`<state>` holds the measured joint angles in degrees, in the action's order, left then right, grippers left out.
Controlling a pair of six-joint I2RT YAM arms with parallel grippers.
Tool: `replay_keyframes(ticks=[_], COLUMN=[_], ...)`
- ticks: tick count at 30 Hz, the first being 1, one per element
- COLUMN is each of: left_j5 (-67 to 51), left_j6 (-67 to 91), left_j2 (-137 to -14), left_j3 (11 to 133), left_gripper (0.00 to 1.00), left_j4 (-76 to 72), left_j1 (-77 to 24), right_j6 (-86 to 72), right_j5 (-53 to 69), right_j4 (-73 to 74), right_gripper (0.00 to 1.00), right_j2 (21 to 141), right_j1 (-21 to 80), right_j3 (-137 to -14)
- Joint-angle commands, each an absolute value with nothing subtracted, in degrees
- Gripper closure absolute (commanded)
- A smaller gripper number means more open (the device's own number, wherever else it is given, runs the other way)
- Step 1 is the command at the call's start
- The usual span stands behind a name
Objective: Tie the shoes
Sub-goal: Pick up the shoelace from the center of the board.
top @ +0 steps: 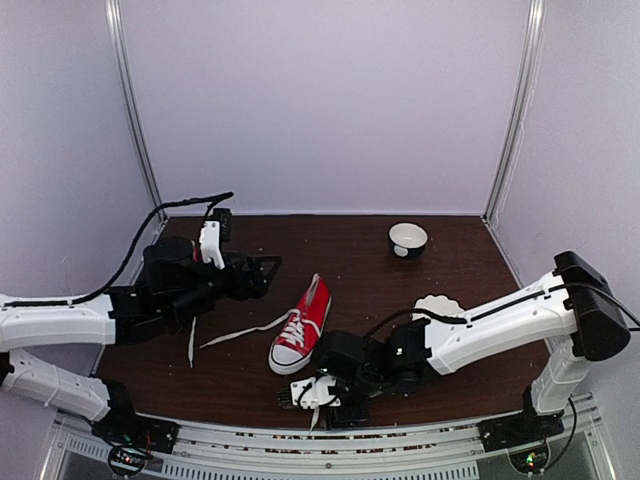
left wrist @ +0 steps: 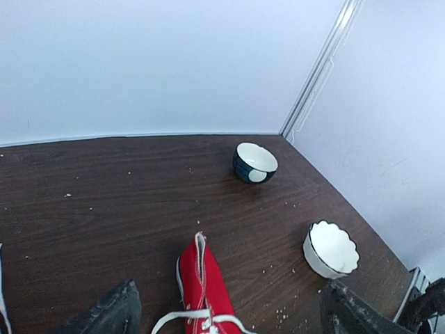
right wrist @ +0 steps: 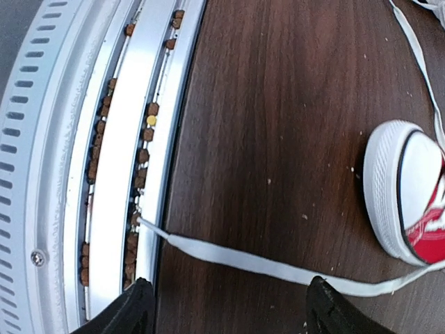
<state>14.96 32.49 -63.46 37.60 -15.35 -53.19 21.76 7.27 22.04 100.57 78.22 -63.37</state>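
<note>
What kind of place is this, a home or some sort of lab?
Probably a lab robot test cell: plain white walls and metal corner posts box in a dark table, two robot arms mount on a metal rail, and two red sneakers lie there.

- Finding one shoe (top: 300,335) lying midway on the table (top: 360,250), toe pointing nearward.
- Finding one lace (top: 240,332) trailing left of it, a second lace (right wrist: 229,255) running past the toe to the near rail (right wrist: 115,174).
- Finding one bowl (top: 407,240) sitting far right, a second bowl (left wrist: 331,248) nearer, right of the shoe.
</note>
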Motion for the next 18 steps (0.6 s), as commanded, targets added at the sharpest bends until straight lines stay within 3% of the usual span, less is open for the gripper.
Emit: replay_keyframes(ticks=[1,6,14,18], left_j5=[10.0,14.1,10.8,8.3], left_j6=[27.7,22.7,21.5,22.1], left_j2=[-54.0,-50.4,-69.7,-73.2], left_j3=[35.7,38.7,42.5,39.5], left_gripper=[0.11,0.15,0.07,0.07], left_j4=[11.4,27.8,29.5,25.6], left_j1=[-52.8,-52.1,-49.6,-45.3], right_j6=[28.1,29.5,30.7,30.8], right_j5=[11.7,12.9,12.7,11.9], right_j4=[30.0,33.0,38.5,39.2], right_gripper=[0.27,0.28,0.33,0.43], right_j2=[105.7,109.4,114.4,114.8], right_j1=[78.7,78.8,78.8,78.8], right_j3=[-69.6,-74.0,-78.1,-78.3])
